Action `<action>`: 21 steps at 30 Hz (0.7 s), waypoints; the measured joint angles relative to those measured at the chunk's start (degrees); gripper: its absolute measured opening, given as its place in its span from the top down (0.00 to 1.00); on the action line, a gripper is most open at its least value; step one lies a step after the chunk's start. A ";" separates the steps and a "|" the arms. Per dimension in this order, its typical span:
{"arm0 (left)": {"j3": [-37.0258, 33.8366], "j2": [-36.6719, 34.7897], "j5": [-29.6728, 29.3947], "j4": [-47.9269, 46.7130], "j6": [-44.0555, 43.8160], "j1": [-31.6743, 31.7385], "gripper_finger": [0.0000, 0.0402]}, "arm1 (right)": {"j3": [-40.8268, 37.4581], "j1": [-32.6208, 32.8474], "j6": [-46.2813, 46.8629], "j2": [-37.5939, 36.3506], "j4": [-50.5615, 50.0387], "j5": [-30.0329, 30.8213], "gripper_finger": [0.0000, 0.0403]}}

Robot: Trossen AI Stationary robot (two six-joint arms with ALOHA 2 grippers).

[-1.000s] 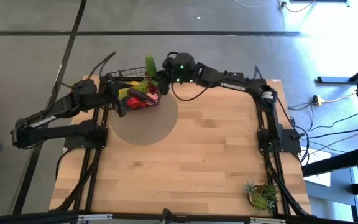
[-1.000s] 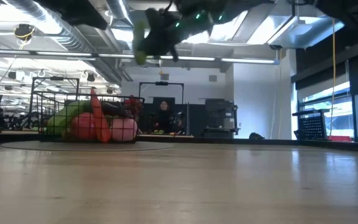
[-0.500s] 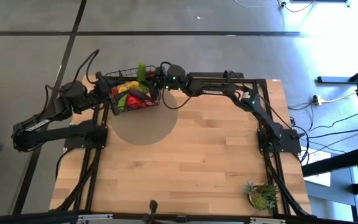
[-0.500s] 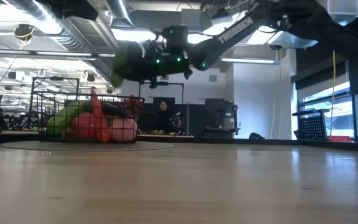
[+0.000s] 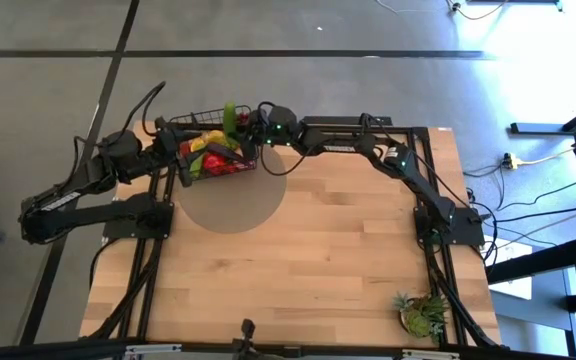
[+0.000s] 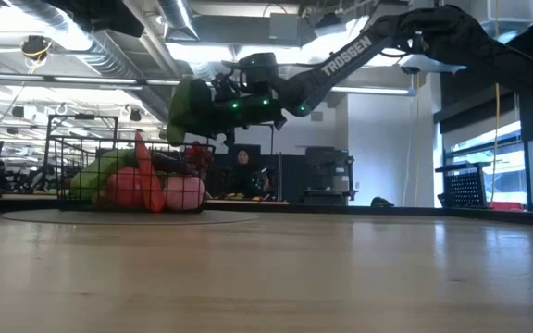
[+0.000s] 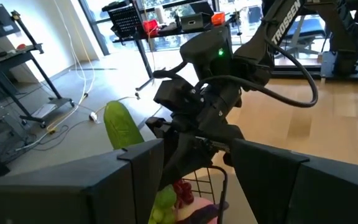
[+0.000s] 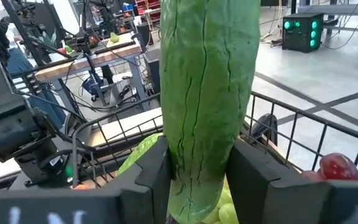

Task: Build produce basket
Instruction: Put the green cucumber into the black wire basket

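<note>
Right claw (image 8: pixel 194 168) now farther over basket (image 5: pixel 196 125), arm outstretched, pinching cucumber (image 8: pixel 207 93); left claw (image 7: pixel 194 171) spread.

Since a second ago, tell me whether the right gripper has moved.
Yes. In the high view the right gripper, holding the cucumber, has shifted left from beside the basket's right end to over its back edge.
</note>
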 joint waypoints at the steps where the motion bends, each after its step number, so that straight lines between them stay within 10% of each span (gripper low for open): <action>1: 0.00 0.00 -0.02 -0.17 0.00 0.01 0.55 | 0.00 0.00 -0.29 0.00 0.00 0.00 0.69; 12: 0.00 1.15 -10.81 -1.95 -0.07 0.02 0.55 | 0.00 0.96 -0.34 0.00 0.27 -1.57 0.71; 21: 0.00 1.16 -6.04 -1.14 -0.05 0.01 0.55 | 0.02 1.78 -0.91 0.00 1.37 -3.02 0.71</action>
